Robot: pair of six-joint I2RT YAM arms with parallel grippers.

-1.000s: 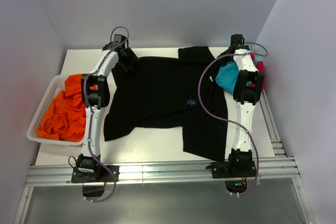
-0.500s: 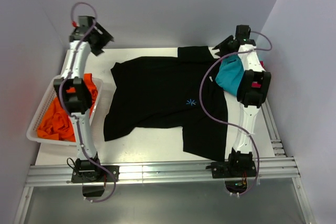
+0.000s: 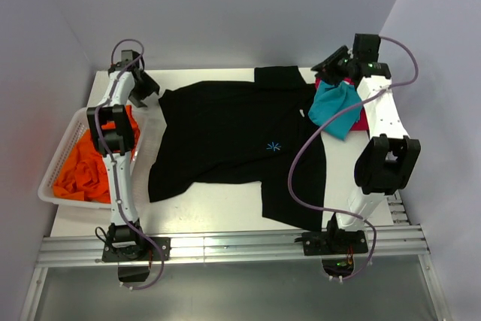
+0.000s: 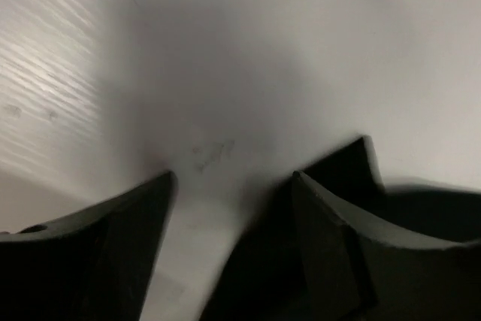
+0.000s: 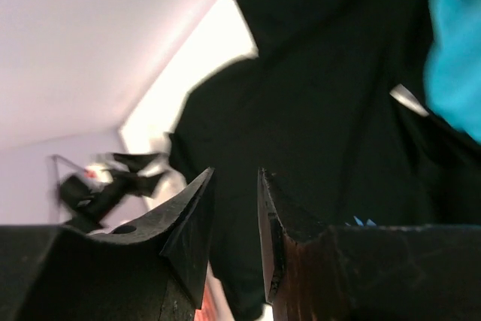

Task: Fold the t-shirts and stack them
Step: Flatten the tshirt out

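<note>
Now that the right arm has lifted off it, we see the large black cloth t-shirt (image 3: 225, 133) spread flat at centre. The left gripper (image 3: 143, 88), at ten o'clock, gapes empty; the right gripper (image 3: 331, 66), at one o'clock, is barely parted. We judge folding comes next.

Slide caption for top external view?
Large black t-shirt spread on the white table, open left gripper and right gripper near its far corners; teal shirt at right, orange shirts in white basket.

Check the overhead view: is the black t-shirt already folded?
No, the black t-shirt lies spread wide across the table, not folded into a compact shape.
</note>
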